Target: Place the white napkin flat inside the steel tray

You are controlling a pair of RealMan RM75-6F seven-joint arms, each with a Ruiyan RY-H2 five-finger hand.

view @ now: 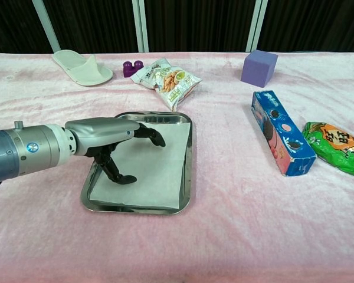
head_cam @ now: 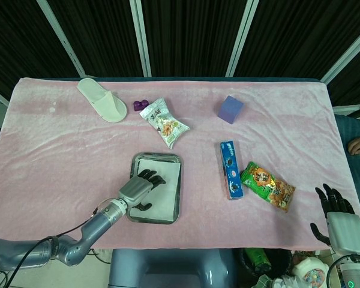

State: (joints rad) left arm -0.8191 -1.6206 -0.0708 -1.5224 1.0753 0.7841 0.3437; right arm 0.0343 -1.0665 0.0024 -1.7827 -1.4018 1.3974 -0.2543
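The napkin [view: 147,168] is a thin, plain white sheet, rectangular, lying smooth and flat inside the tray [view: 187,171]. Its long axis runs from the near edge of the table toward the far one, the same way as the tray's, with its edges roughly parallel to the tray walls; in the head view [head_cam: 167,186] it fills most of the tray floor. The tray is polished steel with rounded corners and a low raised rim [head_cam: 179,198], and it mirrors the dark background along its far edge.

The left hand [view: 109,134] reaches over the left part of the tray, above the napkin. Its grey shell is smooth metal and its dark fingers [view: 150,132] are spread and lightly curled, holding nothing; the thumb tip [view: 125,178] points down at the sheet, but whether it touches cannot be told. The right hand [head_cam: 339,225] sits at the lower right corner of the head view, well apart from the tray, fingers apart and empty.

A soft, fuzzy pink cloth [view: 224,224] covers the table. On it lie a white slipper [view: 81,68], a crinkly snack bag [view: 166,78], a purple cube [view: 259,68], a blue box [view: 281,133] and a green packet [view: 337,146].
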